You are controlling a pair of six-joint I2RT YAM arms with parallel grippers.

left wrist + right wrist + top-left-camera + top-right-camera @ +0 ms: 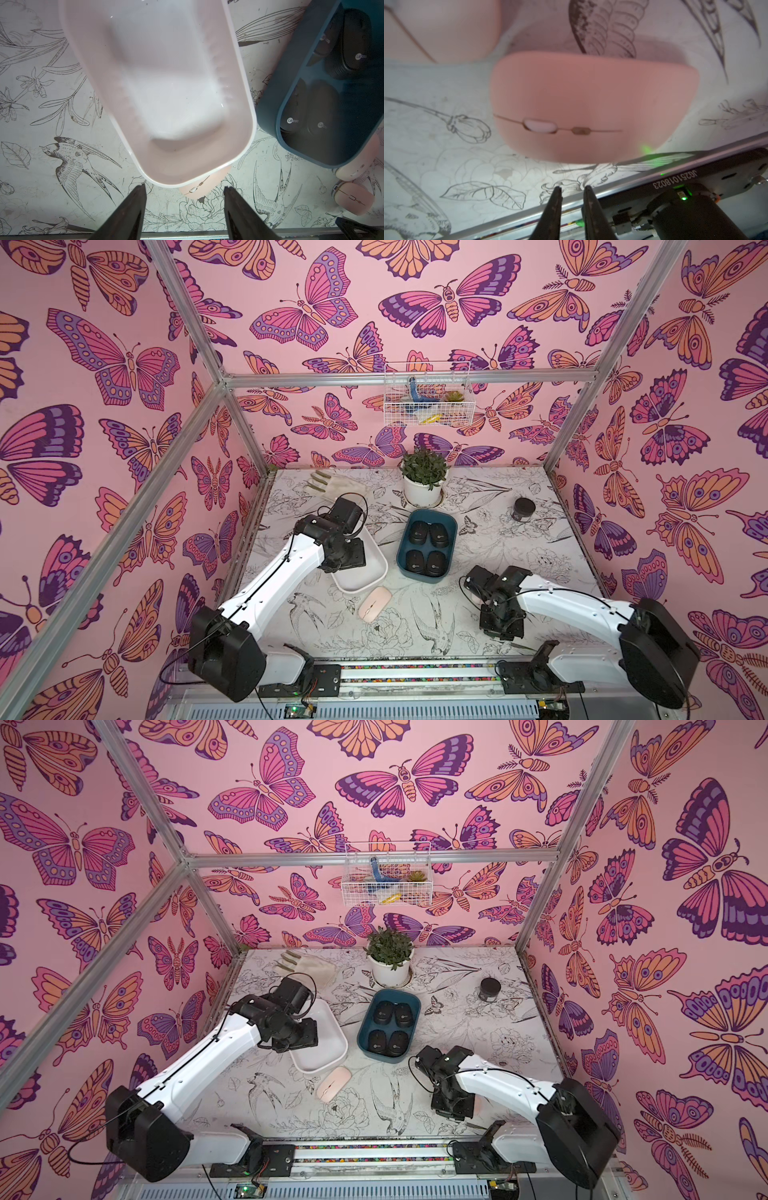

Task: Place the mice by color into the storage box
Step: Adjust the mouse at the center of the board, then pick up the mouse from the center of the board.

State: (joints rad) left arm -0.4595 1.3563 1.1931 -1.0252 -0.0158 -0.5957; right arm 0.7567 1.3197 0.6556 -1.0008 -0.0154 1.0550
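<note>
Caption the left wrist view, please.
Open left gripper above empty pink box; black mice fill the blue box.

Top views high above table, wrist views close, downward

Left gripper gapes wide, right gripper barely parted.

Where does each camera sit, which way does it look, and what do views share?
Top views: high at the front, looking down over the table toward the back wall; left arm and right arm show.
Left wrist: above the pale box, looking down; left gripper, jaws apart, shows.
Right wrist: low, facing a pink mouse; right gripper shows.
Shared: top views and left wrist show the blue box of black mice.
</note>
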